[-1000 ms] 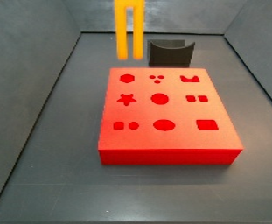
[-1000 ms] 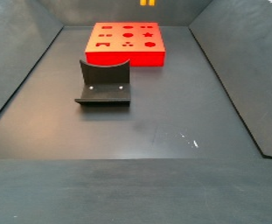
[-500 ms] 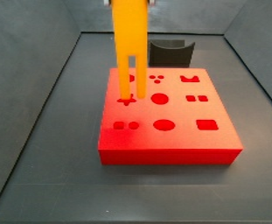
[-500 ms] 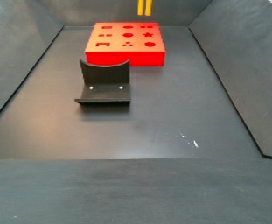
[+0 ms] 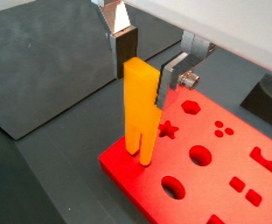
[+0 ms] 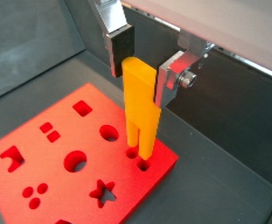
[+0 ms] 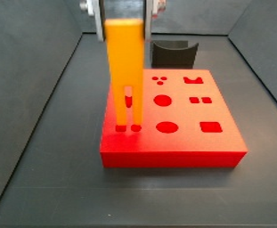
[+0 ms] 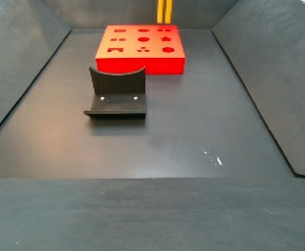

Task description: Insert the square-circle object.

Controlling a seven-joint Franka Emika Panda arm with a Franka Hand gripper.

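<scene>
In a wrist view, our gripper [image 6: 144,63] clamps the square-circle object [image 6: 139,107] upright — since a second ago it has dropped lower, prongs now at the red block's [image 6: 56,184] corner holes, so insertion looks imminent.

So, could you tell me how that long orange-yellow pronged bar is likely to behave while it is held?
The long orange-yellow pronged bar hangs straight from the tool, so it is probably stiff. Its two thin prongs look like the likeliest part to flex or snap if pushed sideways against the red block with shaped holes. Its smooth faces might slip.
</scene>
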